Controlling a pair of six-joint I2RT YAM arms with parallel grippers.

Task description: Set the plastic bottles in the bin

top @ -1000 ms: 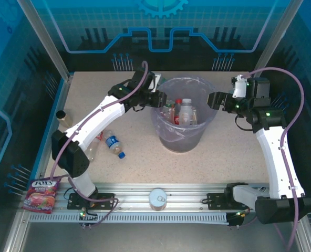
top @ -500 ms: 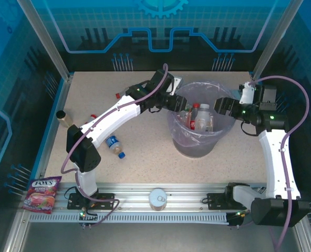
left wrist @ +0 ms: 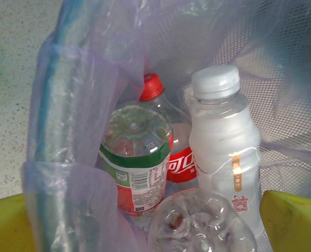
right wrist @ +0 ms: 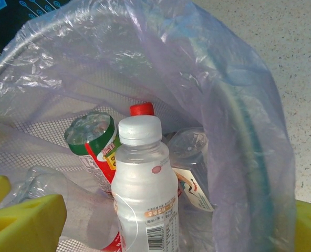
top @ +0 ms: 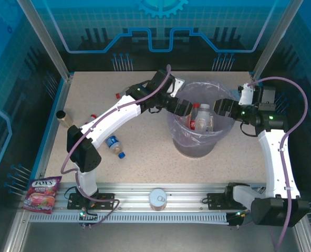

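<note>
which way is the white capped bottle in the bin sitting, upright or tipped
Upright: the white-capped bottle stands cap up inside the bin, beside a red-capped bottle.

Left arm [top: 118,113]: reached forward and to the right, wrist tipped downward.
Left gripper [top: 186,108]: jaws stood wide apart, gripping nothing.
Right arm [top: 275,152]: reached forward, forearm bent to the left.
Right gripper [top: 216,107]: jaws stood wide apart, empty.

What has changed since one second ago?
The bin slid right. The left claw moved right over it and opened, apparently letting go of a clear bottle. The right claw stayed open at the rim; the blue-capped bottle, tin can and snack bag did not move.
</note>
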